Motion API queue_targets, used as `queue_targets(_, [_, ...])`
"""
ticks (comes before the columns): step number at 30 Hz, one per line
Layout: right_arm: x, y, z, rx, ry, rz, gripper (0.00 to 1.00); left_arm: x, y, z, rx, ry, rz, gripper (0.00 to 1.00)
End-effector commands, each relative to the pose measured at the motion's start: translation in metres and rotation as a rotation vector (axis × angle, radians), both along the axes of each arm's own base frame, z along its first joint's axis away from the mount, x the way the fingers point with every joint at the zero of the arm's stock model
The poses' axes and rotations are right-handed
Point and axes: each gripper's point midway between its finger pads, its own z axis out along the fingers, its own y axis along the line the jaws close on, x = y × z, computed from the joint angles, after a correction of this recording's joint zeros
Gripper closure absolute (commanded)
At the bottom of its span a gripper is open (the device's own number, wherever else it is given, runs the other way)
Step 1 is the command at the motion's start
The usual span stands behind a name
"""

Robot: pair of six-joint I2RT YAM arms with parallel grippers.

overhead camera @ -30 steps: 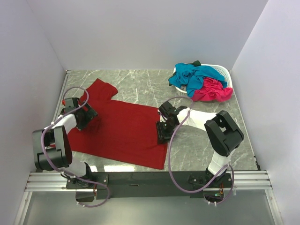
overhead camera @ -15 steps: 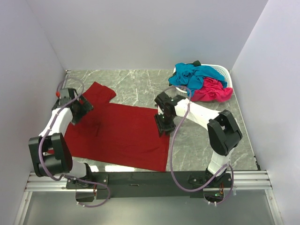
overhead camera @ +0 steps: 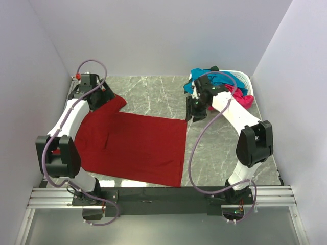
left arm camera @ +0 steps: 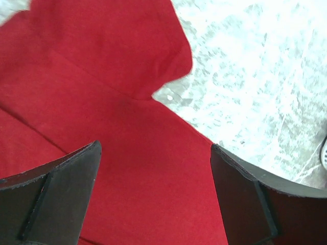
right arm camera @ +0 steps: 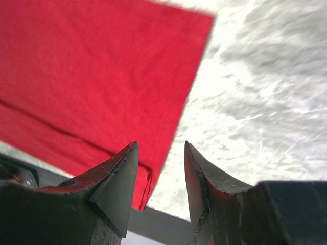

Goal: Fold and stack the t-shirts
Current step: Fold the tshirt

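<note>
The dark red t-shirt [overhead camera: 138, 145] lies spread flat on the marble table, one sleeve [overhead camera: 110, 102] pointing to the far left. My left gripper [overhead camera: 98, 99] hovers over that sleeve, wide open; in the left wrist view only red cloth [left arm camera: 102, 76] shows between the fingers [left arm camera: 61, 194]. My right gripper [overhead camera: 194, 113] hangs open just beyond the shirt's far right corner. In the right wrist view the shirt's edge [right arm camera: 92, 66] runs under the empty gap. The teal-blue t-shirt [overhead camera: 212, 81] and the hot pink t-shirt [overhead camera: 248, 100] are bunched in the basket.
The white latticed basket [overhead camera: 244, 77] stands at the far right corner, right behind the right arm. Grey walls close in the left, far and right sides. A metal rail [overhead camera: 163, 194] with both arm bases runs along the near edge. Bare marble [overhead camera: 219, 148] lies right of the shirt.
Both grippers moved toward the far side: the left from the shirt's left edge up to the sleeve, the right off the shirt's right edge toward the basket. The shirt's right side now lies straighter.
</note>
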Motion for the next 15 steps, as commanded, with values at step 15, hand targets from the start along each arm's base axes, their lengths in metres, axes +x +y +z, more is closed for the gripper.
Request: queue_targets(15, [0.084,-0.016,-0.051,0.119,-0.015,-0.116,0.53,0.009,-0.04,0.004,-0.003,-0.01,-0.122,0.07])
